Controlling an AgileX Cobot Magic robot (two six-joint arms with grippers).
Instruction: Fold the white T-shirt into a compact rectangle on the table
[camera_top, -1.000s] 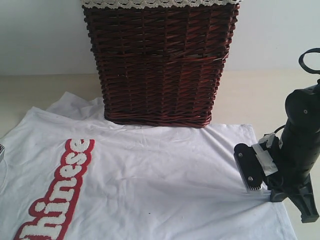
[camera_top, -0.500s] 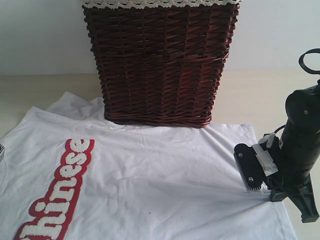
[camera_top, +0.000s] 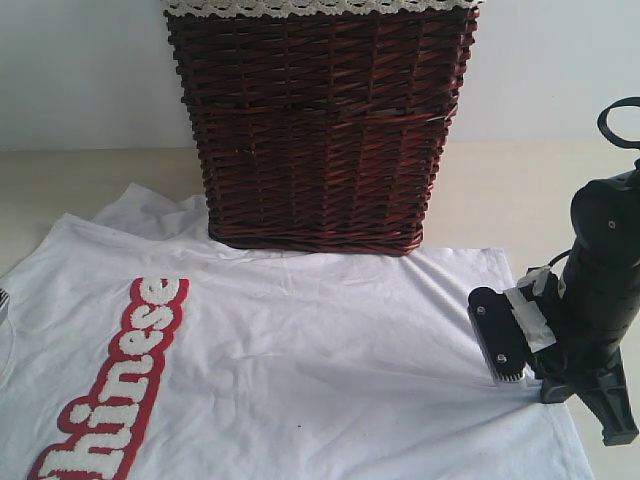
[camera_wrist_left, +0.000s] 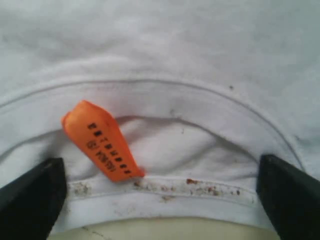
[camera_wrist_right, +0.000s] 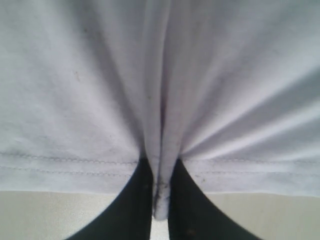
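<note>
Our right claw pinches the hem of the white T-shirt. Our left claw gapes wide astride the collar. We should close it, then lift the 2 claws evenly.

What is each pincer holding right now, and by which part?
Right pincer is shut on the white T-shirt, pinching a fold at its stitched hem. Left pincer is open astride the collar, holding nothing.

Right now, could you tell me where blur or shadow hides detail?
Exterior view: sharp and evenly lit, the wicker basket dark. Left wrist view: print on the orange tag is soft. Right wrist view: shadowed folds in the white T-shirt at the pinch.
</note>
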